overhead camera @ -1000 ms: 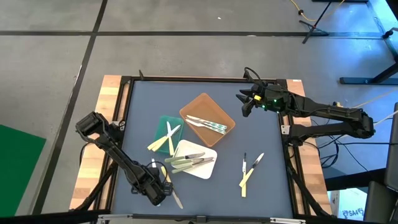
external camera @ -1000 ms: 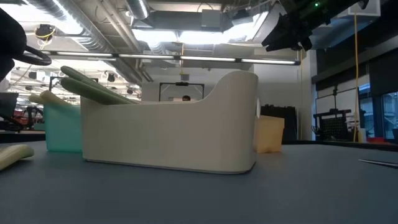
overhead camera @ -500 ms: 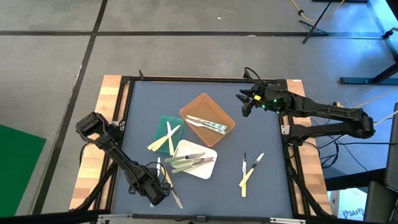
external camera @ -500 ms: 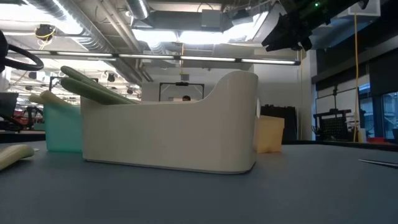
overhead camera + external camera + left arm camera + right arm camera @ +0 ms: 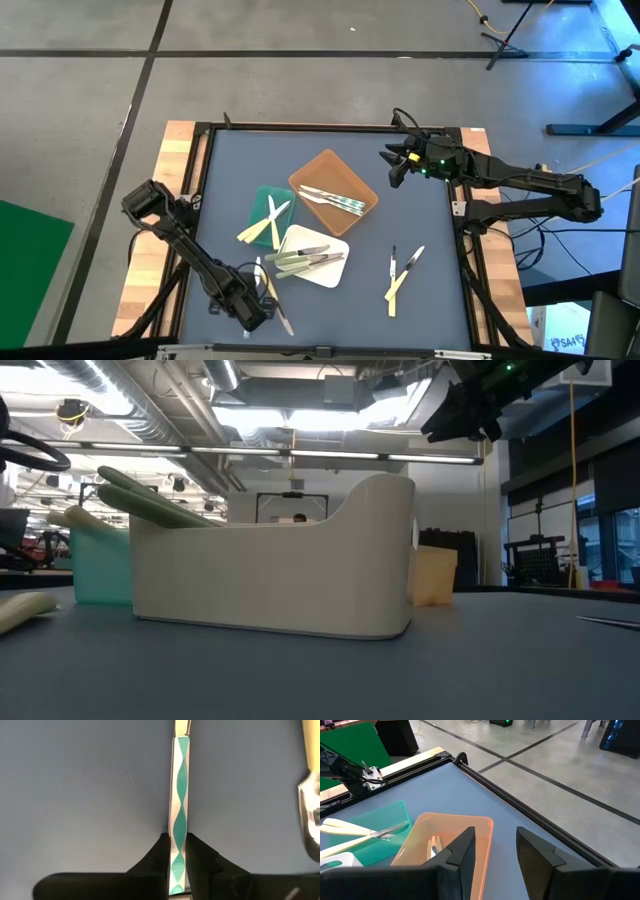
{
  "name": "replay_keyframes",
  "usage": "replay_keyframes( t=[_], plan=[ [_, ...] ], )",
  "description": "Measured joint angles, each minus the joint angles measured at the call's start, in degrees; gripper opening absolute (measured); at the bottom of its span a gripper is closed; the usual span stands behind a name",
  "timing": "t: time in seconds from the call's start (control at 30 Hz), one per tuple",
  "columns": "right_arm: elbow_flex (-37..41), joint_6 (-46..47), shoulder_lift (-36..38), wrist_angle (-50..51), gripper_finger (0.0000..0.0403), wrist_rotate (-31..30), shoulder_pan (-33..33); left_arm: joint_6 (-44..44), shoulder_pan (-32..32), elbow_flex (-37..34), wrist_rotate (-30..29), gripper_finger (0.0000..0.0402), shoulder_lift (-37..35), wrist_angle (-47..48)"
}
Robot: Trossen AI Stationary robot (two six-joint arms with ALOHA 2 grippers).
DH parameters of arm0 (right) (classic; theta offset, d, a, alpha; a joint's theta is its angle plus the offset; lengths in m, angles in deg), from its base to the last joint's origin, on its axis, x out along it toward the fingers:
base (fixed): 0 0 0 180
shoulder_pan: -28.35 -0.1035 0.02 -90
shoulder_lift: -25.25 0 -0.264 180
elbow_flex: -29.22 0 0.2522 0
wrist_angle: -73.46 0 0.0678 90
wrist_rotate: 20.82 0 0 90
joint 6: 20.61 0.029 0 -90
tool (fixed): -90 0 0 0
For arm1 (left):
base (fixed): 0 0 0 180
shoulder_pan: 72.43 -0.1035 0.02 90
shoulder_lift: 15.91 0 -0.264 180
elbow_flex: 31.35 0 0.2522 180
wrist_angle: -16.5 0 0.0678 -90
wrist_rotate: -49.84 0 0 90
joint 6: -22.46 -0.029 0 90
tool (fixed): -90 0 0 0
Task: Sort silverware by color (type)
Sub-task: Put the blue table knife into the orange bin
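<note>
At the table's [image 5: 420, 190] near left corner, the left end effector [image 5: 257, 306] is down on the surface, its 2 dark fingers [image 5: 161, 857] pressed against either side of a thin utensil handle [image 5: 179, 815]. In the left wrist view that handle is narrow and flat, patterned in teal and silvery white in a twisting diamond run, lying straight on the blue-grey table with a metal neck at its far end. Just beside it lies another piece [image 5: 311, 810] with a pale yellow handle and a metal tip.

Next comes the green tray [image 5: 262, 200], holding 3 crossed pale yellow utensils [image 5: 266, 222]. Touching its near right side, the white tray [image 5: 335, 272] carries several pale green-handled pieces [image 5: 297, 260] with metal ends. Behind them the brown tray [image 5: 330, 165] holds 2 or 3 silvery-blue-handled pieces [image 5: 333, 199].

Further right, on the bare table, lie 2 pale yellow-handled pieces [image 5: 395, 290], crossed.

At the far right edge the right end effector [image 5: 392, 165] hangs above the table, its fingers [image 5: 462, 852] apart and grasping nothing, pointed toward the brown tray.
</note>
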State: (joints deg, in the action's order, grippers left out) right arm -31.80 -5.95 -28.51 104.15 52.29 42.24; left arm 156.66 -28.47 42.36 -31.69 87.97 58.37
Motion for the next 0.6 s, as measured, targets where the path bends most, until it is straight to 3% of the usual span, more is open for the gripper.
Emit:
replay_keyframes(
  t=[0.4,0.6],
  plan=[
    [0.0,0.0,0.0,-0.01,0.0129,0.0,0.0,-2.53,0.83,0.0,-0.74,0.0028,0.0,-6.84],
    [0.0,0.0,0.0,0.0,0.0129,0.01,0.0,-0.82,1.93,0.0,-4.06,0.0028,-0.71,-7.36]
  ],
)
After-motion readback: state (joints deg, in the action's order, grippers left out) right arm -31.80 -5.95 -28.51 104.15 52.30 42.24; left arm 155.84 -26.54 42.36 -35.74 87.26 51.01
